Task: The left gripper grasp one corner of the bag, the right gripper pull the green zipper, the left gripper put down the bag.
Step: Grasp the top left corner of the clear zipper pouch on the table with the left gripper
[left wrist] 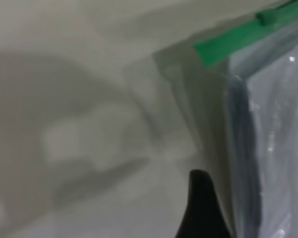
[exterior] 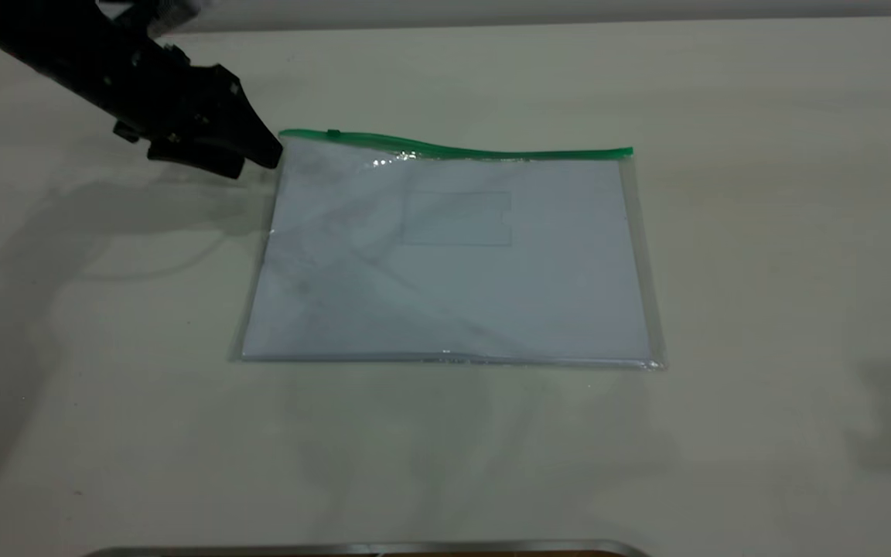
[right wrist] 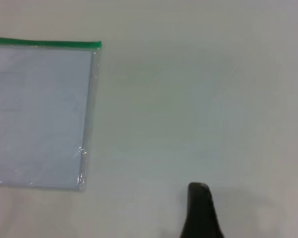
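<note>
The bag [exterior: 453, 271] lies flat on the table, a clear pouch with white paper inside. The green zipper [exterior: 476, 148] runs along its far edge, with its darker slider [exterior: 332, 134] near the left end. My left gripper [exterior: 261, 164] is low over the table right beside the bag's far left corner [exterior: 285, 139], open, with nothing between the jaws. In the left wrist view one finger [left wrist: 201, 208] sits next to the bag's short edge [left wrist: 238, 148], below the zipper end [left wrist: 223, 47]. My right gripper is out of the exterior view. Its wrist view shows one finger [right wrist: 201, 213] over bare table, apart from the bag [right wrist: 39, 114].
The table [exterior: 762, 271] is pale and plain all round the bag. A metal edge [exterior: 368, 549] shows at the near side of the table. The bag's green strip is slightly wavy toward the left.
</note>
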Tool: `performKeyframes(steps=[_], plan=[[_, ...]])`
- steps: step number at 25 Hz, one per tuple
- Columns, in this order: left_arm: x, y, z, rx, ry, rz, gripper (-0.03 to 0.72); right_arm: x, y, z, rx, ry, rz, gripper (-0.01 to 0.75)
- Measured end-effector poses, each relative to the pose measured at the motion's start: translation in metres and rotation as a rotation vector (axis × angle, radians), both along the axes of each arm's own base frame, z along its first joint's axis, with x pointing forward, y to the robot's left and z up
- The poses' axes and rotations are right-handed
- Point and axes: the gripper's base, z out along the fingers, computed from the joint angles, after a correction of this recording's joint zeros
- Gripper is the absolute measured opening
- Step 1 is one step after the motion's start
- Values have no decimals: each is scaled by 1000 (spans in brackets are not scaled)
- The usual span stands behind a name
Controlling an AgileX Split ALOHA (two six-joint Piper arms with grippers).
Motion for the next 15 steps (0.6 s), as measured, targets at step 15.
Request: performKeyframes(steps=[15], plan=[[1, -12, -30, -186, -22, 15, 590, 0, 0, 0, 0, 0, 0, 579]])
